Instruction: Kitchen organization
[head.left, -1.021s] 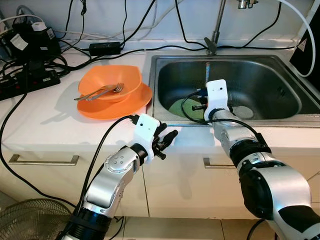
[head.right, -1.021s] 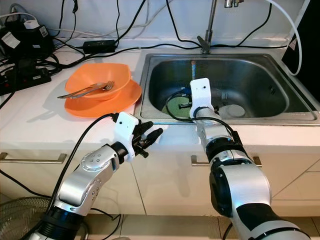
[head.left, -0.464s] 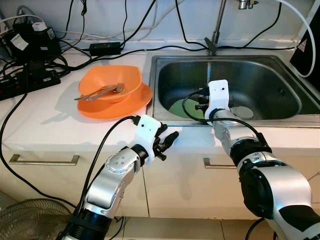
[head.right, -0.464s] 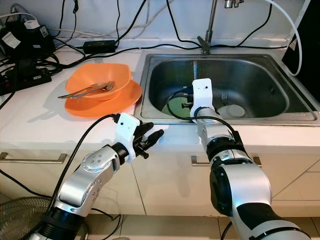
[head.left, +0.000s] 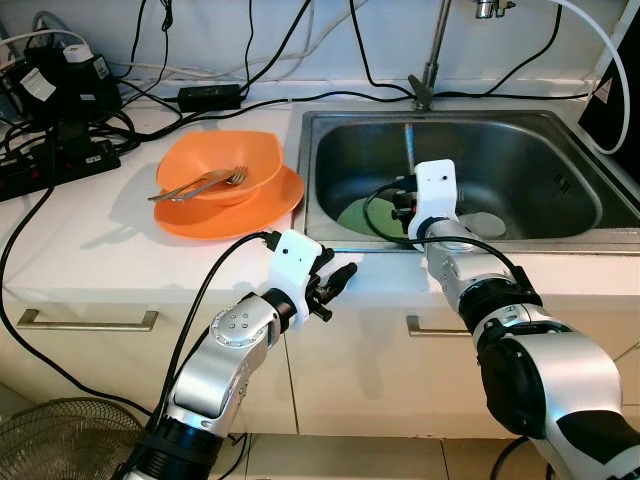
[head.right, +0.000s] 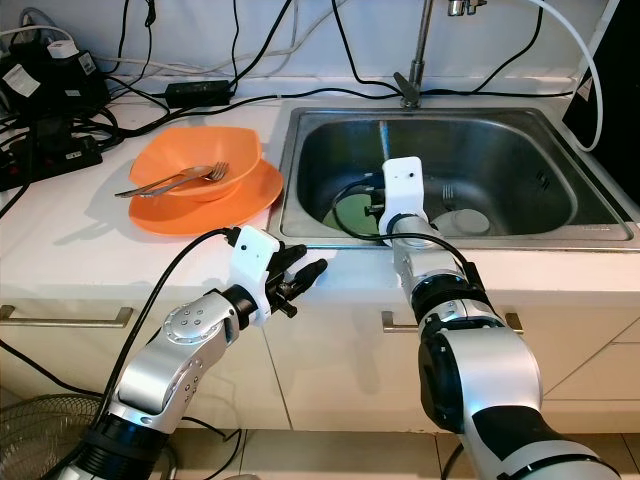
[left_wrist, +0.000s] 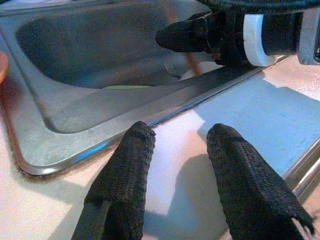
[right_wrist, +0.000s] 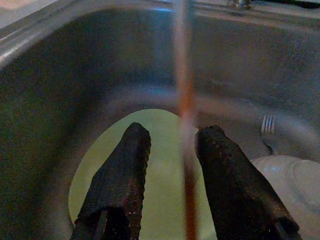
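Kitchen surface (head.left: 120, 235), white, with a steel sink (head.left: 575, 225) set into it. Down in the sink lie a green plate (right_wrist: 150, 170), a white dish (right_wrist: 295, 182) beside it, and a fork (right_wrist: 268, 131) near the dish. Right pincer (right_wrist: 167, 150) hangs over the green plate, fingers narrowly parted, and a thin stream of water runs down between them; blurred, so contact is unclear, likely running from the tap. Same stream shows above the right wrist (head.left: 408, 145). Left pincer (head.left: 335, 280) hovers at the surface's front edge just before the sink rim, fingers apart, empty.

Progress: looks early to mid. Orange bowl (head.left: 222, 160) sits on an orange plate (head.left: 270, 205) left of the sink, two forks (head.left: 200, 183) resting in the bowl. Sink items are still to be cleared.

Around: tap (head.left: 430, 60) behind the sink, black cables (head.left: 210, 95) and a power strip (head.left: 60, 155) at back left, fan (head.left: 60, 440) on the floor. Sink wall and the right arm's own cable crowd the reach.
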